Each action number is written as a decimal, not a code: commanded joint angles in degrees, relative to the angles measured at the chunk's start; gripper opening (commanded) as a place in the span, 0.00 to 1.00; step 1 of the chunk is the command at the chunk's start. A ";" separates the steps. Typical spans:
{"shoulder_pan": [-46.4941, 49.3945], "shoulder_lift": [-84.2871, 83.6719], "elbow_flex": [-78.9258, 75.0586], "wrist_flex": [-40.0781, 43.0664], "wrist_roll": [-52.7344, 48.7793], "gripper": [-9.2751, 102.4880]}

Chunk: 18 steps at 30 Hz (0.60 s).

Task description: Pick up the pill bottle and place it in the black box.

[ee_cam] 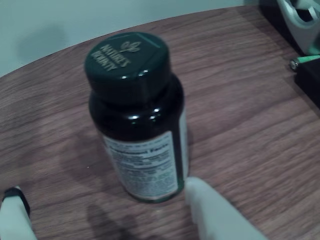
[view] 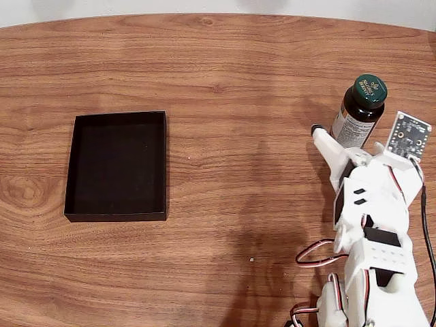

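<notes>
Two white plastic jaws spread open around the glossy round pill bottle (view: 357, 111)

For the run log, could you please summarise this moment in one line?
phase: approach | tool: open, beside pill bottle | bottle: upright, ungrasped | black box: empty

In the fixed view, the lower body of the bottle (view: 356, 116) is covered by the gripper (view: 344, 139), one finger is hidden behind the wrist's circuit board (view: 409, 134), and the arm (view: 371, 259) is cut off by the bottom edge — whether the bottle is touched cannot be told. In the wrist view, the fine print on the label (ee_cam: 145, 167) is blurred beyond reading, and both white fingers (ee_cam: 217, 212) are cut off by the bottom edge. At the top right of that view, a dark object (ee_cam: 307, 70) and a white part (ee_cam: 300, 17) are cropped by the frame — neither can be identified.
</notes>
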 commanded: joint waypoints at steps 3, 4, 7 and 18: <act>0.09 -6.24 -6.15 -4.31 -0.18 0.43; 0.18 -7.82 -6.68 -5.45 -0.18 0.43; 0.53 -13.27 -7.65 -10.63 -0.18 0.43; 4.39 -30.76 -15.21 -23.12 -0.62 0.45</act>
